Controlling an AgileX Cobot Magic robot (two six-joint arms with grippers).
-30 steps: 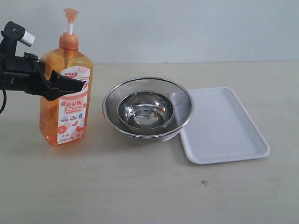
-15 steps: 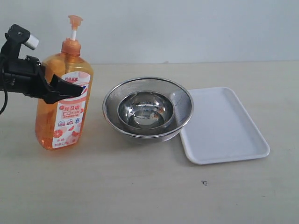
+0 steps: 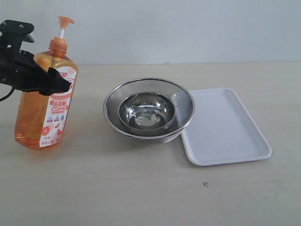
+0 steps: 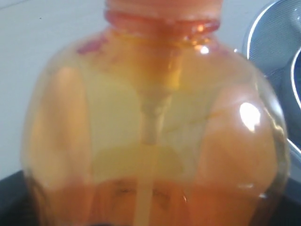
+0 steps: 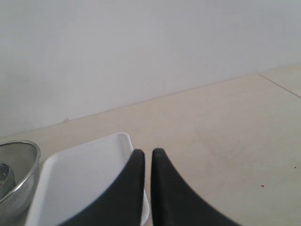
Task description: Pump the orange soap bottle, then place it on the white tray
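First, in the exterior view the orange soap bottle [image 3: 44,108] is at the far left of the worktop [image 3: 141,188], tilted, and the left jaws are clamped around its upper body, under the pump. A steel strainer bowl [image 3: 182,101] with a smaller steel bowl [image 3: 146,113] inside stands in the middle. The white tray [image 3: 225,127] lies just beside it on the right, well apart from the bottle. Next, the left wrist view is filled by the bottle's shoulder. Finally, in the right wrist view the right jaws are pressed together, gripping nothing, over the tray's edge.
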